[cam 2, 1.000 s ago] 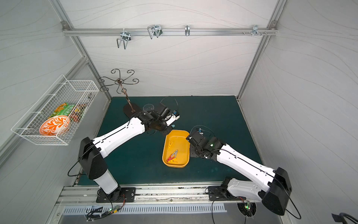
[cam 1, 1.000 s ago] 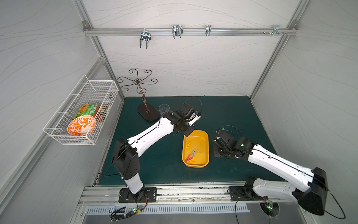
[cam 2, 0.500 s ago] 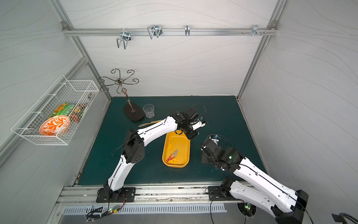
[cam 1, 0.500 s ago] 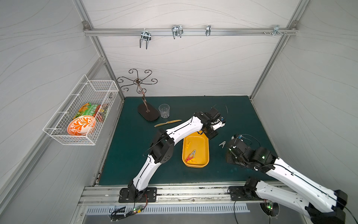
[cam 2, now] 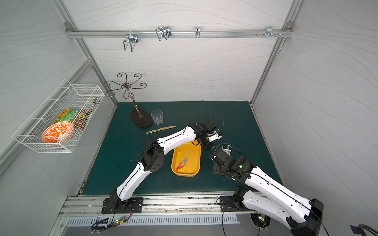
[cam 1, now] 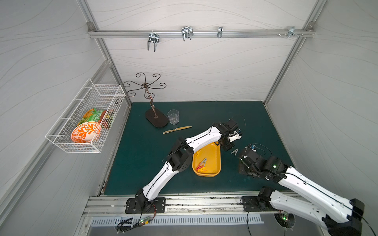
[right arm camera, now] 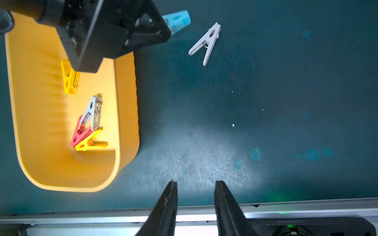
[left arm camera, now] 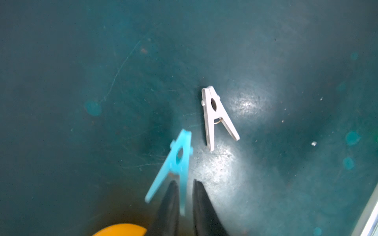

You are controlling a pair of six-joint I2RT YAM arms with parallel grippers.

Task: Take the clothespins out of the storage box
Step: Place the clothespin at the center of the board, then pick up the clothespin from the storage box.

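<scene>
Beside storage box (right arm camera: 126, 102), grey clothespin (right arm camera: 209, 38), nose outward.

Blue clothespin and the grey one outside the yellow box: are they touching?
Apart. The left wrist view shows a strip of green mat between the blue clothespin and the grey clothespin.

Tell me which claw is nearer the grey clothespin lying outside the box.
Left. The left claw hovers just beside the loose grey clothespin; the right claw hangs farther back from it.
</scene>
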